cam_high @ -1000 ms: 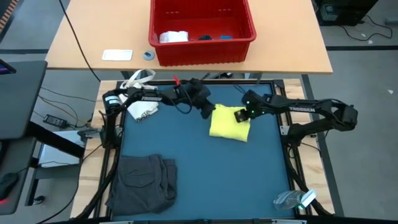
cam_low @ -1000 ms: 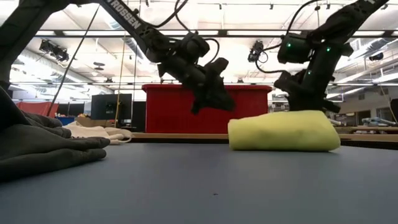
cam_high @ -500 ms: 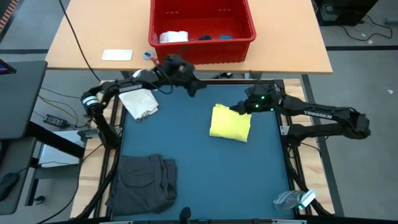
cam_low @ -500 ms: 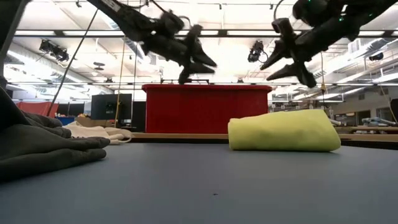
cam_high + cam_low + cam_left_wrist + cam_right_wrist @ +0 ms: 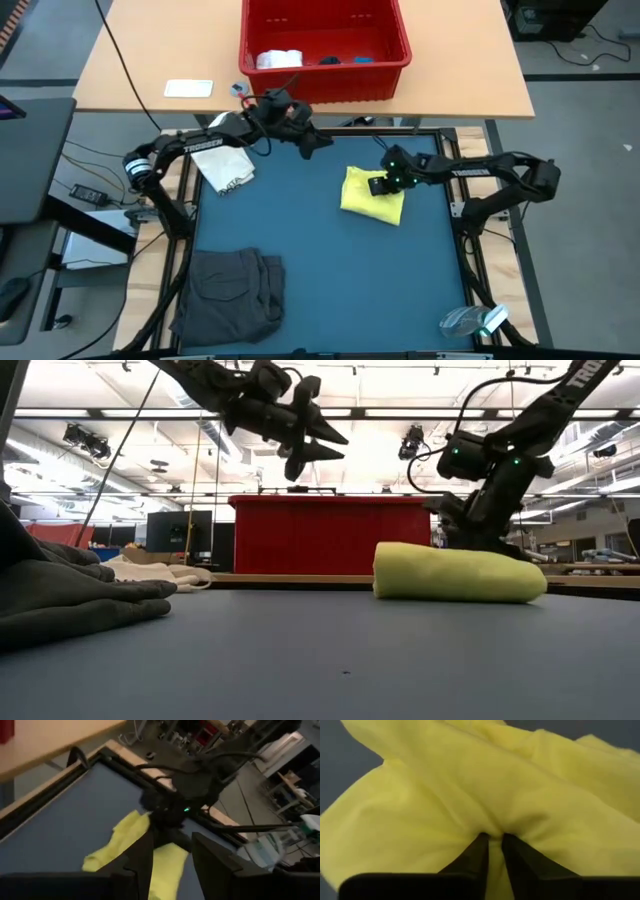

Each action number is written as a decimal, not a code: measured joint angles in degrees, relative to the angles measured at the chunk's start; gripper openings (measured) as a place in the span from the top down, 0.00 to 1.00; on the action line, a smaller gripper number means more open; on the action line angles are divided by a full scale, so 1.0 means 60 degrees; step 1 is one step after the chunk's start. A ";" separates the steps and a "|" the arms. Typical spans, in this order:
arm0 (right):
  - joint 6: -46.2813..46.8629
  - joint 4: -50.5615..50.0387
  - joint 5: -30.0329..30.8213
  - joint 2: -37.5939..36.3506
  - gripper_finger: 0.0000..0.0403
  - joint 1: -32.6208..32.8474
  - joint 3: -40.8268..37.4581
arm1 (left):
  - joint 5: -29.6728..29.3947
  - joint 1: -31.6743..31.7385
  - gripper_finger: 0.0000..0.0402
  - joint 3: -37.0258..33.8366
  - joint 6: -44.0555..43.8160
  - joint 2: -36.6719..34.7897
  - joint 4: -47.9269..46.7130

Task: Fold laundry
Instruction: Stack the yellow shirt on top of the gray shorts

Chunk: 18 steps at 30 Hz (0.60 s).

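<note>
From overhead I have the yellow shirt [image 5: 372, 193] folded into a compact bundle on the blue mat [image 5: 330, 270], toward the far right of it, with my right gripper [image 5: 379, 185] pressed down on its far edge; I read that as pinning or pinching the fold so it keeps its shape. My left gripper [image 5: 318, 143] hangs above the mat's far edge, well clear of the bundle, out of the right arm's way. The grey garment [image 5: 232, 292] lies bunched at the near left corner, a white cloth [image 5: 226, 167] sits at the far left, and the red basket [image 5: 325, 40] stands on the wooden table beyond. From table height the shirt [image 5: 458, 574] is a low roll, with the right gripper [image 5: 462, 530] touching its top from behind, while the left gripper [image 5: 322, 442] is held high with its fingers spread and nothing between them. Through the left wrist camera, the two dark fingers [image 5: 141, 854] stand parted, looking down on the shirt [image 5: 135, 850] and the right arm [image 5: 192, 782] over it. Through the right wrist camera, the fingers [image 5: 478, 851] are drawn nearly together with a pleat of yellow cloth [image 5: 470, 795] puckered between them, so I judge the shirt is pinched.
</note>
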 joint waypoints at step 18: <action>0.1040 0.1747 -0.2776 0.0325 0.96 0.3262 0.0021 | -0.4437 -0.4755 0.65 -0.1932 -0.4467 -0.0651 -0.0986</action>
